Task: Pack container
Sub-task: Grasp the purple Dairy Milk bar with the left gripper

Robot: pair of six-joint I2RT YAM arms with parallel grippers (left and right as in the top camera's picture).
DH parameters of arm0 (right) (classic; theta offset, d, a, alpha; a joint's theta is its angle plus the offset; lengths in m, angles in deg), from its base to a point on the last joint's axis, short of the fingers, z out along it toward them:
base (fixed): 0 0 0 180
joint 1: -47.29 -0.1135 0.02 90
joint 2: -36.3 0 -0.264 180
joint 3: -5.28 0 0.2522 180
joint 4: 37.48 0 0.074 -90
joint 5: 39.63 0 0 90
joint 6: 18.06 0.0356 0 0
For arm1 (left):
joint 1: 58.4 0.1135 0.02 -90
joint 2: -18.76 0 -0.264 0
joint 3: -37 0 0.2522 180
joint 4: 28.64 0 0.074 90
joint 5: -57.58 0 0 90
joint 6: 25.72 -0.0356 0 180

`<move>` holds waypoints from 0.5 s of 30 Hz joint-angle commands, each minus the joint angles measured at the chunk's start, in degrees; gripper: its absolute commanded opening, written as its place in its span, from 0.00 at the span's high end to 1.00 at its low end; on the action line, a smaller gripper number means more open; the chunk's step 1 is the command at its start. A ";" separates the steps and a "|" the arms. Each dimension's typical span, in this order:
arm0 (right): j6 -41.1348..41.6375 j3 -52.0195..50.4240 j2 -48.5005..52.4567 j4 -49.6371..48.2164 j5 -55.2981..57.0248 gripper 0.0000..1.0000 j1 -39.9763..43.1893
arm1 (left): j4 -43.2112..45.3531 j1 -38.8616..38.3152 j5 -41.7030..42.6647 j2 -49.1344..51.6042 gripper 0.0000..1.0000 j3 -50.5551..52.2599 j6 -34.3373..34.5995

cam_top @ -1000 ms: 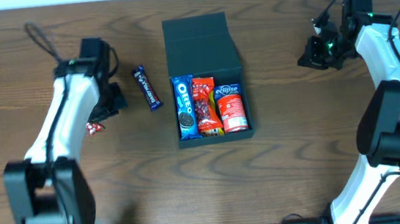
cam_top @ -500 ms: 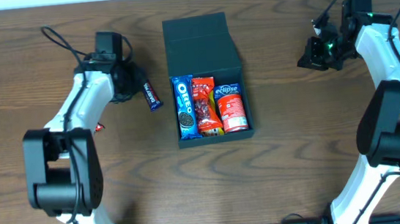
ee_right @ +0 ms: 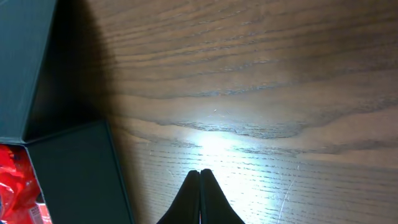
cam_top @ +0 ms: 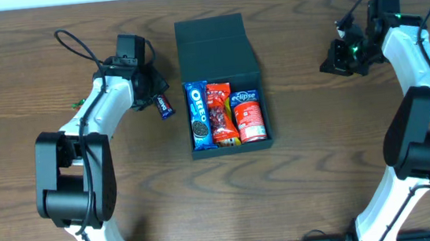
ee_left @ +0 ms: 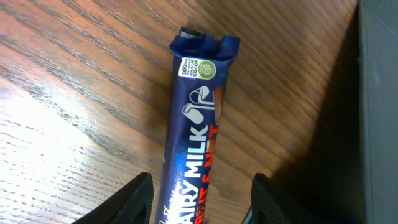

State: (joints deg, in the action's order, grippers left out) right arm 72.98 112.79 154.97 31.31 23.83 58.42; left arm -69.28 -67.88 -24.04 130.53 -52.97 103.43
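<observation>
The container is a dark teal box in the middle of the table, its lid flap folded back. Inside it lie an Oreo pack, a red snack pack and a red Eclipse pack. A blue Dairy Milk bar lies on the wood just left of the box. My left gripper is right over that bar, open; its fingers straddle the bar's near end without touching it. My right gripper hovers over bare table at the far right, shut on nothing.
The container's wall stands close on the right of the left gripper. In the right wrist view the box's lid fills the upper left corner. A black cable loops behind the left arm.
My left arm has swung from the table's left side up and right to the Dairy Milk bar, and its gripper has gone from shut to open. The right arm has not moved.
</observation>
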 commanded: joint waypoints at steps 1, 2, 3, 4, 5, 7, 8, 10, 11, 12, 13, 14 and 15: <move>0.63 0.85 -0.07 -0.07 -0.70 0.98 0.04 | -0.11 -0.42 -2.84 1.20 0.48 0.55 0.24; 0.63 0.85 -0.07 -0.11 -0.70 0.98 0.02 | -0.11 -0.44 -2.80 1.33 0.48 0.55 0.24; 0.63 0.85 -0.07 -0.15 -0.68 0.98 0.04 | -0.15 -0.44 -2.80 1.42 0.49 0.55 0.24; 0.63 0.85 -0.07 -0.15 -0.70 0.98 0.02 | -0.17 -0.48 -2.73 1.84 0.50 0.55 0.22; 0.63 0.85 -0.07 -0.15 -0.70 0.98 0.02 | -0.15 -0.48 -2.36 2.14 0.50 0.55 0.22; 0.63 0.85 -0.07 -0.15 -0.70 0.98 0.02 | -0.15 -0.70 -2.38 2.89 0.50 0.55 -0.22; 0.61 0.85 -0.07 -0.13 -0.70 0.98 0.02 | -0.15 -0.76 -2.38 3.19 0.52 0.55 -0.20; 0.63 0.85 -0.07 -0.11 -0.70 0.98 0.02 | -0.07 -0.87 -2.27 3.69 0.52 0.55 -0.33; 0.63 0.85 -0.07 -0.11 -0.70 0.98 0.02 | -0.02 -0.85 -2.14 4.04 0.52 0.50 -0.39; 0.63 0.85 -0.07 -0.11 -0.70 0.98 0.02 | -0.04 -0.85 -2.08 4.24 0.53 0.50 -0.39; 0.63 0.85 -0.07 -0.11 -0.70 0.98 0.02 | -0.04 -0.85 -1.70 4.55 0.53 0.48 -0.44; 0.63 0.85 -0.07 -0.09 -0.70 0.98 0.02 | -0.02 -0.85 -1.22 4.76 0.53 0.42 -0.46; 0.63 0.85 -0.07 -0.07 -0.70 0.98 0.02 | 0.00 -0.87 -1.27 4.96 0.53 0.35 -0.61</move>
State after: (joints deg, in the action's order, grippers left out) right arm 72.98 112.79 154.97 31.27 23.83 58.42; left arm -69.26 -68.45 -25.19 134.05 -52.97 103.28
